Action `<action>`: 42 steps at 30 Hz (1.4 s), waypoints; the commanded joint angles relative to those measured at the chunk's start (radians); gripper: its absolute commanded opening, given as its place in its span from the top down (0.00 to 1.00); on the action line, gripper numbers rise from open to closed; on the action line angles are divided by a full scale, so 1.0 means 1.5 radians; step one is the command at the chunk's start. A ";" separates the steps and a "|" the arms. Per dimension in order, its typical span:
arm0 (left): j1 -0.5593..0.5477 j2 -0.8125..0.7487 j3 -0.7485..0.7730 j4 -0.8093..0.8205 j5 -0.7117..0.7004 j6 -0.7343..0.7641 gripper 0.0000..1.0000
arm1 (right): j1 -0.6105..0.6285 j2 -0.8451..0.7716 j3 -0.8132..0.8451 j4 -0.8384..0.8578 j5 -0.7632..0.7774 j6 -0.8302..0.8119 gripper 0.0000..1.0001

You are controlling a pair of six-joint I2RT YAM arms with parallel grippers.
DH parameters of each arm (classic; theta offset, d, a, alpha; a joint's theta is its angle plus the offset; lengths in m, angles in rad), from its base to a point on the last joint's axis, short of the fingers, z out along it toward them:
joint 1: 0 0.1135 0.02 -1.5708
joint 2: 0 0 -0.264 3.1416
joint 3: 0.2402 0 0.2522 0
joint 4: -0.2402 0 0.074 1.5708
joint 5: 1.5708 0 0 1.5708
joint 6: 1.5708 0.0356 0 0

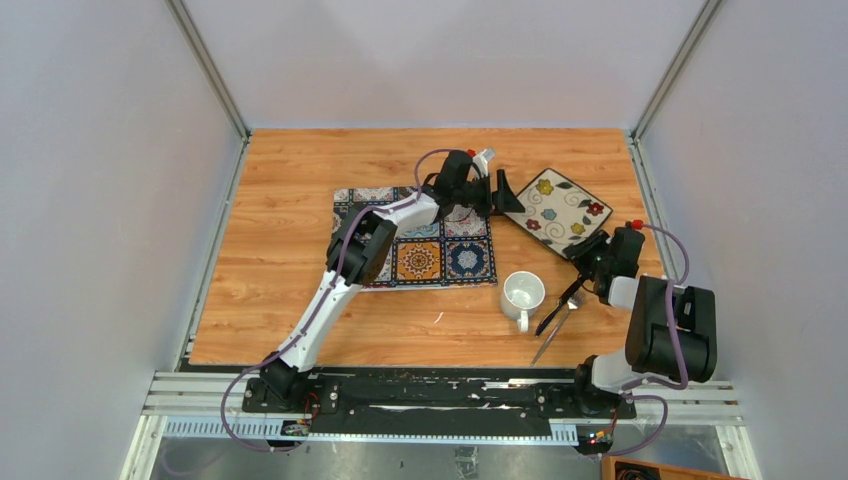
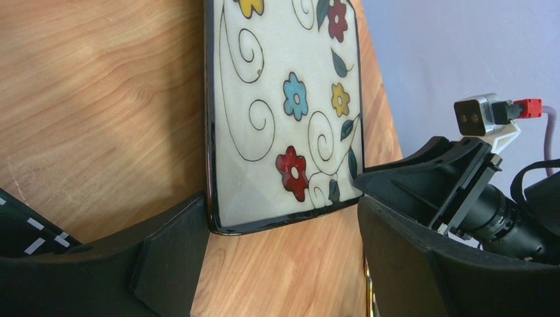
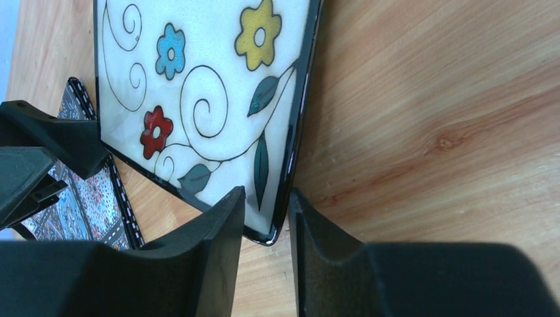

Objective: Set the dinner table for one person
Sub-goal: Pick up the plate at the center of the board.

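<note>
Two arms, one plate (image 1: 556, 212). Worktop (image 1: 290, 190) is the fixed wood-grain slab filling the cell floor: rigid, nothing to grab, everything sits on it.

Plate lies far right on bare wood, just beside the placemat (image 1: 430, 255), turned diamond-wise. Mug (image 1: 523, 293) and cutlery (image 1: 556, 318) sit on the near side, also off the mat.

Left gripper (image 2: 280, 218): jaws spread wide, lined up on the plate's mat-side edge, holding nothing.

Right gripper (image 3: 267, 205): jaws narrow, one finger over the glazed face, one outside the black rim. Can't tell if it's biting.

Handling guess: glazed ceramic, so stiff, heavyish, slick, and chips if dropped. Only the raised rim looks grippable. Pinch across the rim, deep bite. Expect pivot in a one-sided hold, so keep the lift low onto the mat.
</note>
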 commanded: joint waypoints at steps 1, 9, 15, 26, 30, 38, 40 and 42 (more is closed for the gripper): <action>-0.013 0.029 0.006 -0.006 0.025 -0.007 0.18 | -0.004 0.024 -0.013 0.009 -0.019 0.010 0.67; -0.014 0.030 0.006 0.001 0.035 -0.016 0.64 | -0.005 0.013 -0.011 -0.008 -0.009 0.000 0.94; -0.013 0.023 0.003 0.014 0.045 -0.031 0.87 | -0.004 0.014 -0.009 -0.013 -0.013 -0.003 1.00; -0.019 -0.018 -0.039 0.014 0.048 -0.002 1.00 | 0.006 -0.002 -0.009 -0.018 -0.026 -0.015 1.00; -0.020 -0.035 -0.062 0.014 0.044 0.011 1.00 | 0.019 -0.015 0.004 -0.035 -0.022 -0.025 1.00; -0.020 -0.078 -0.107 0.015 0.030 0.035 1.00 | 0.079 -0.037 0.060 -0.088 -0.002 -0.047 1.00; -0.020 -0.094 -0.123 0.014 0.021 0.043 1.00 | 0.100 -0.038 0.076 -0.100 0.011 -0.056 1.00; -0.020 -0.106 -0.136 0.015 0.014 0.048 1.00 | 0.117 -0.035 0.090 -0.107 0.017 -0.061 1.00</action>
